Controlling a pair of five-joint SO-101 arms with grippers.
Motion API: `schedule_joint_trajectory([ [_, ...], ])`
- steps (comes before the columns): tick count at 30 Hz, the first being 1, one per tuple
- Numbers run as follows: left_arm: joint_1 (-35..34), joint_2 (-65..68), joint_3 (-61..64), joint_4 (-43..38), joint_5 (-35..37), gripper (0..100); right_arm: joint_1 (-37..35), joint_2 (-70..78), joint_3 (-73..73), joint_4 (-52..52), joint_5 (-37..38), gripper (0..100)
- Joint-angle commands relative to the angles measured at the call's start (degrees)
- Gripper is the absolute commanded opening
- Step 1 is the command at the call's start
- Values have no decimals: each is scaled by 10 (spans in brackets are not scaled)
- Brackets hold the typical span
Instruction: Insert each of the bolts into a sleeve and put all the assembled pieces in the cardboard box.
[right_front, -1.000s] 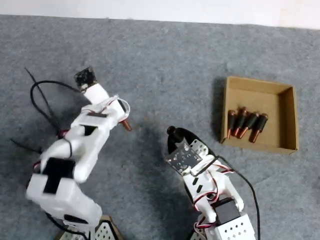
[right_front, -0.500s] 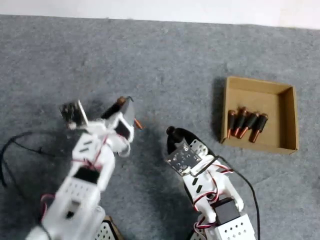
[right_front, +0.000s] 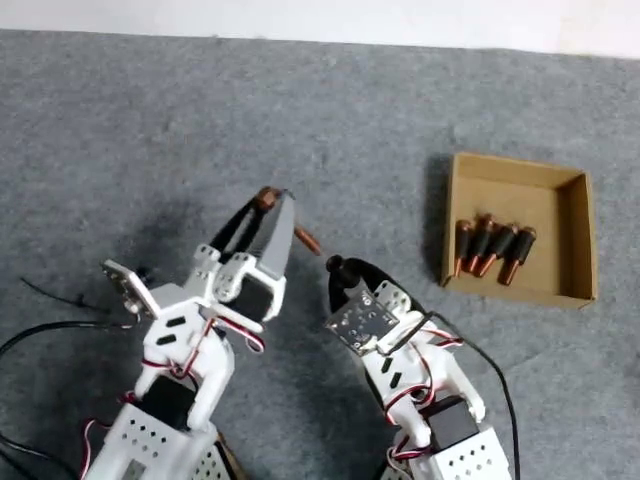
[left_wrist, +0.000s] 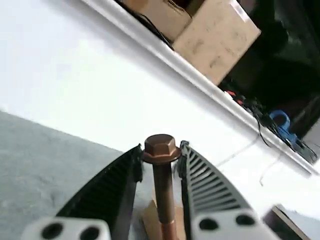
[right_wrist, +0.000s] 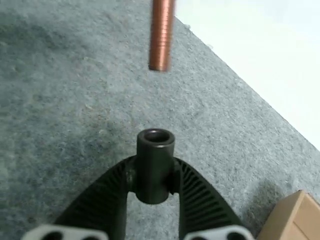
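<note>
My left end effector (right_front: 268, 205) pinches the copper bolt (right_front: 306, 240) just below its hexagonal head, with the threaded shank aimed at the black sleeve (right_front: 340, 268). My right end effector (right_front: 346, 282) has its fingers pressed around the sleeve's barrel and holds it above the grey table (right_front: 350, 110). In the right wrist view the sleeve's open mouth faces the bolt's tip. The two are near each other but apart, and the shank sits a shade to one side of the bore. Four assembled pieces (right_front: 493, 248) lie side by side in the cardboard box (right_front: 578, 235), well away on the right arm's side.

As I read it, the step in hand is the insertion, and the job is done once this pair joins the rest. I would hold the right arm steady and let the left do the travelling. First I would take out the small sideways offset, judging it from the right wrist view. Then I would match the shank's tilt to the bore before closing the gap. The approach should run slowly along the bolt's own axis, because a slanted entry could catch the threads on the rim or twist the sleeve in its grip. I would not loosen the left fingers until the shank is well inside and the head is close to the mouth
</note>
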Motion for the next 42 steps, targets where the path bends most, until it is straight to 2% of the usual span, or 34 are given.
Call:
schedule_joint_trajectory([
  [1,29,-25,15,22,3,5,-4,3,72,-4,18,5],
  [10,53,-24,15,62,1,5,-4,2,72,-4,21,5],
  [23,48,-22,15,62,-1,5,-36,-1,70,-18,18,5],
  [29,16,-22,15,62,0,5,-35,-4,69,-20,18,5],
  [42,17,-21,15,85,0,5,-35,-4,68,-39,17,5],
])
